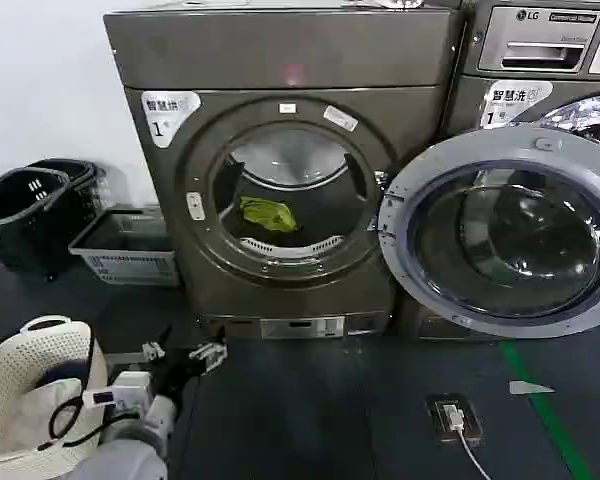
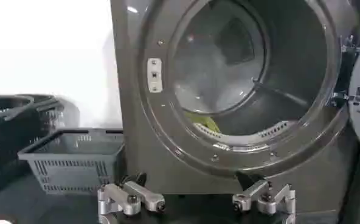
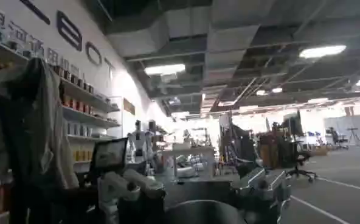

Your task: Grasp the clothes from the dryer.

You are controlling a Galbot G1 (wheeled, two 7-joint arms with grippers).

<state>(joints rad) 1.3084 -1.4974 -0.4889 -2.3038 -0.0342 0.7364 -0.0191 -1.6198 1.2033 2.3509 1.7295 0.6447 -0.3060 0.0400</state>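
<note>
Risk: left gripper [image 2: 196, 201], fingers [image 2: 131, 199] spread wide, nothing held, sits low outside the dryer [image 1: 280, 170], below the drum lip; a straight reach could hit the rim or the open door [image 1: 505, 235].
Drum: holds clothes [image 1: 268, 213], up and ahead of fingers, well apart.
Grey basket [image 2: 76, 159] beside fingers: looks empty.
Right gripper [image 3: 195, 195]: parked, faces room, fingers apart.

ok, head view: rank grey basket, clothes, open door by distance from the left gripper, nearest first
Measured from the left gripper, low in front of the dryer:
1. Grey basket, on the floor to its left, beside the dryer.
2. Clothes, in the drum, ahead and above.
3. Open door, swung out far to the right.
</note>
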